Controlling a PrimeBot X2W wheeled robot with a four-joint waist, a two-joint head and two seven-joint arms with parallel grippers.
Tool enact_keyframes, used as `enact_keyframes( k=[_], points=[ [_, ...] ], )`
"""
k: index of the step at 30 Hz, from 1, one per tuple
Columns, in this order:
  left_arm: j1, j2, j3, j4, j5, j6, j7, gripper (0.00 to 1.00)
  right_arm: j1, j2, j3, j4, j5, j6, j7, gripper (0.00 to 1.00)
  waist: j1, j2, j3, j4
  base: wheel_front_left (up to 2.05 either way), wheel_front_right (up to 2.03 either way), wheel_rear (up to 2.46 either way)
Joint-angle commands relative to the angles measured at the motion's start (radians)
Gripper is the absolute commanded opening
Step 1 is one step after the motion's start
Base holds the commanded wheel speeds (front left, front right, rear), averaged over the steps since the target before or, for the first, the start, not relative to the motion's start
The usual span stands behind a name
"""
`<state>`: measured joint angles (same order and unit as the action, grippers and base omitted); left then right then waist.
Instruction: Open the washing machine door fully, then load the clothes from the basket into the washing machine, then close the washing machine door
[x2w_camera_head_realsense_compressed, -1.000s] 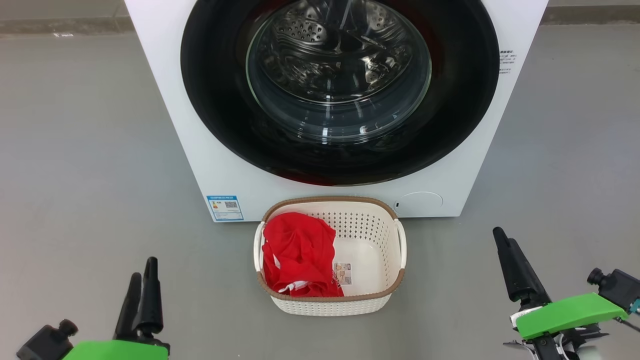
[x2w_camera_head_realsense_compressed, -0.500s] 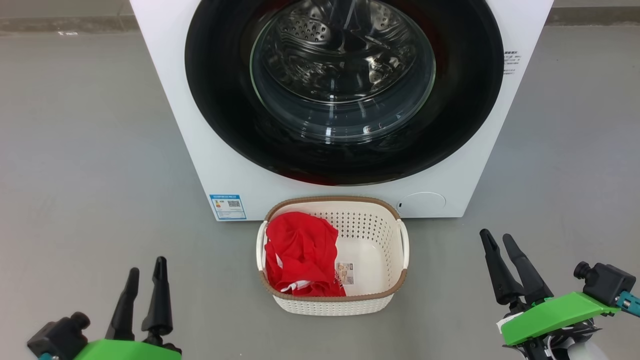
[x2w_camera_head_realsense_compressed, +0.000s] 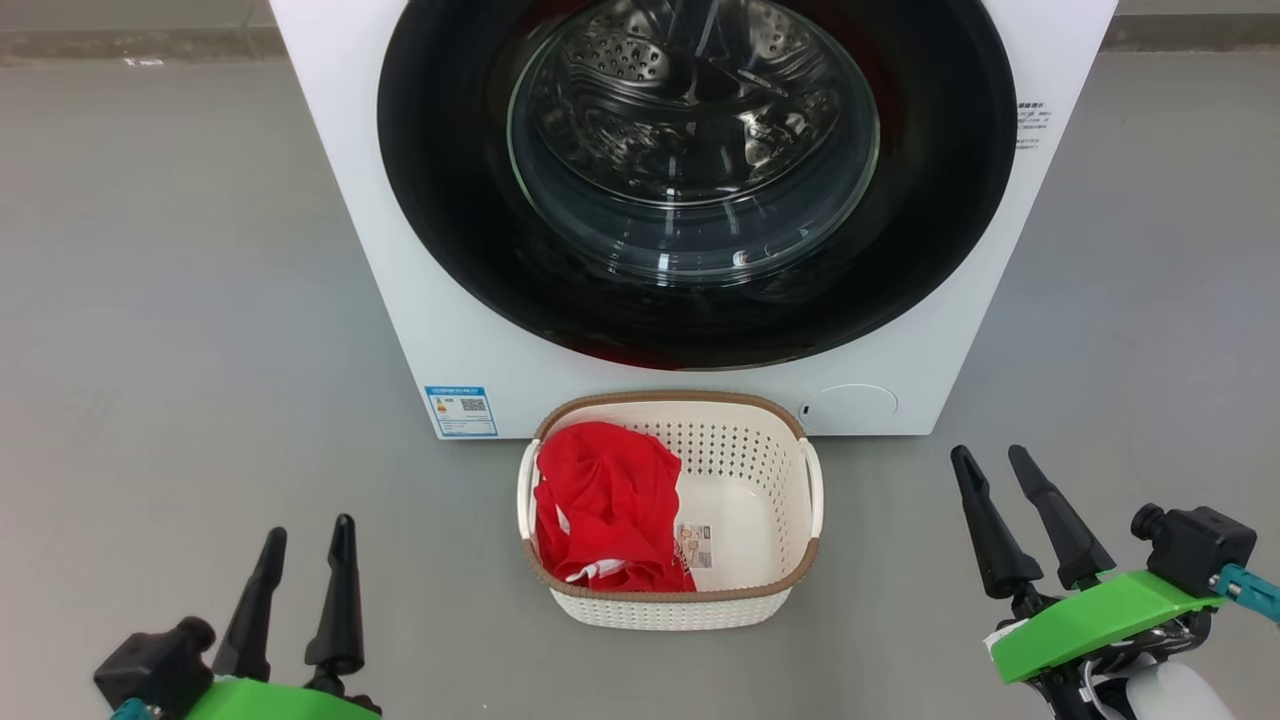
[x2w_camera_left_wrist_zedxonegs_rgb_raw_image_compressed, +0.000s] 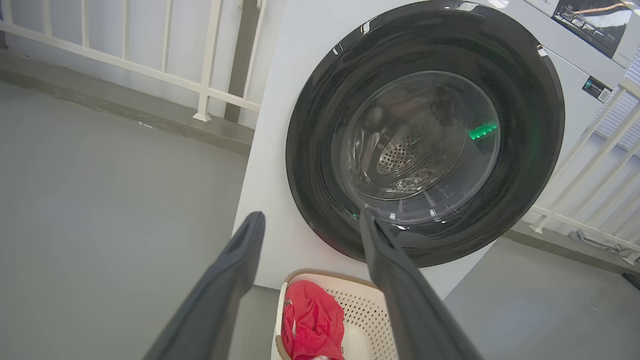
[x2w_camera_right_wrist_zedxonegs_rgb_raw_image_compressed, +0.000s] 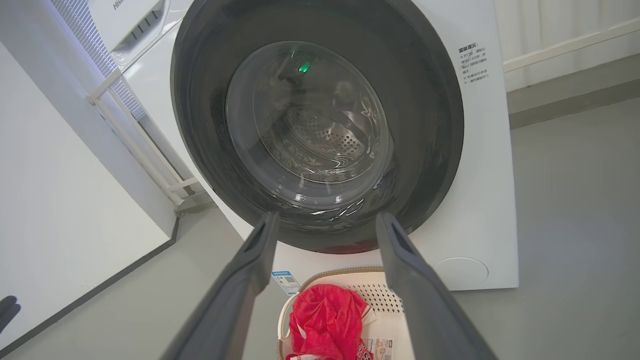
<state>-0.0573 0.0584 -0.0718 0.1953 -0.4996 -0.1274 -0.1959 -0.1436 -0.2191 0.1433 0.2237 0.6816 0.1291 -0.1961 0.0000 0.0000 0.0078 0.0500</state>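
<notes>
Spread wide and holding nothing, the two long dark fingers of the left gripper (x2w_camera_head_realsense_compressed: 308, 530) hang over the bare grey floor (x2w_camera_head_realsense_compressed: 150, 300) at the lower left of the head view. The right gripper (x2w_camera_head_realsense_compressed: 990, 455) at the lower right is just as open and empty. Neither touches anything.

Between them, well apart from both, sits the small cream-white perforated plastic basket (x2w_camera_head_realsense_compressed: 670, 612) with its brown woven-look rim. Its long axis runs side to side, parallel to the machine's front, with a white handle at each short end. The bright red fabric clothes (x2w_camera_head_realsense_compressed: 605, 500) lie crumpled in its left half, and a sticker (x2w_camera_head_realsense_compressed: 694, 546) shows on the bare bottom at the right.

Just behind the basket stands the big white boxy washing machine (x2w_camera_head_realsense_compressed: 440, 330), with a blue energy sticker (x2w_camera_head_realsense_compressed: 460, 411) and a round white hatch (x2w_camera_head_realsense_compressed: 850, 408) low on its front. Its large round glossy black washing machine door (x2w_camera_head_realsense_compressed: 450, 200) is shut, facing the robot. Nothing stands between the grippers and the door. A white railing (x2w_camera_left_wrist_zedxonegs_rgb_raw_image_compressed: 205, 60) runs behind.
</notes>
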Motion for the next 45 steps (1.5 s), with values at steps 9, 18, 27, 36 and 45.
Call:
enact_keyframes(
  k=[9,18,27,36,45],
  points=[
    [-0.055,0.006,0.017,-0.018,0.130,-0.003,-0.042,1.00,-0.049,-0.025,0.037,-0.012,-0.123,0.001,-0.042,1.00,0.0000,0.0000,-0.002,0.005,0.00,0.00,0.00],
    [-0.057,0.005,0.005,-0.012,0.191,-0.003,-0.066,1.00,-0.057,-0.040,0.059,-0.010,-0.193,0.002,-0.066,1.00,0.0000,0.0000,-0.005,0.011,0.00,0.00,0.00],
    [-0.057,0.003,0.015,0.009,0.212,-0.003,-0.066,1.00,-0.051,-0.042,0.059,-0.004,-0.193,0.002,-0.066,1.00,0.0000,0.0000,-0.010,0.009,0.00,0.00,0.00],
    [-0.055,0.001,0.023,0.006,0.222,-0.003,-0.066,1.00,-0.049,-0.042,0.063,0.006,-0.193,0.002,-0.066,1.00,0.0000,0.0000,-0.016,0.009,0.00,0.00,0.00],
    [-0.053,0.000,0.024,0.006,0.232,-0.003,-0.066,1.00,-0.049,-0.044,0.064,0.013,-0.194,0.002,-0.066,1.00,0.0000,0.0000,-0.020,0.009,0.00,0.00,0.00]
  ],
)
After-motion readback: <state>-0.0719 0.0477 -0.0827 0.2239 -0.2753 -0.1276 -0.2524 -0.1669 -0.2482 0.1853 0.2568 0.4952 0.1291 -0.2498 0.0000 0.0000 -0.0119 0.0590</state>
